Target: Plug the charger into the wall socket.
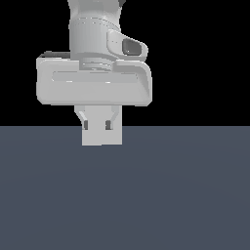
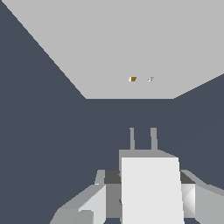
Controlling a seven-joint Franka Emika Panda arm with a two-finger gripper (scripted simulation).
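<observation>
Hanging low over the dark slate floor (image 1: 185, 195), the gripper (image 1: 101, 126) points straight down from its broad pale hand body (image 1: 93, 88), which fills the upper middle of the exterior view against a black backdrop. Its 2 fingers (image 1: 83, 119) are pinching the charger (image 1: 101, 134), a small plain whitish block held between them, 1 finger on each flank. In the exterior view I cannot tell whether the block touches the floor or hangs just above it. From the wrist view the charger (image 2: 151, 188) shows as a bright white face close to the camera, with the finger pads (image 2: 98, 201) pressed on either side, and 2 thin grey prongs (image 2: 132, 139) stick out from its far end, standing side by side and parallel. Beyond those prongs, at roughly 12 o'clock from the charger, lies the wall socket (image 2: 109, 48), a large flat light-grey panel with 2 tiny marks (image 2: 133, 79) close together near its middle, 1 of them brownish. A band of dark floor separates the prong tips from the panel's near edge, so charger and socket are apart. The wall socket appears in the exterior view as the pale square just below the hand.
</observation>
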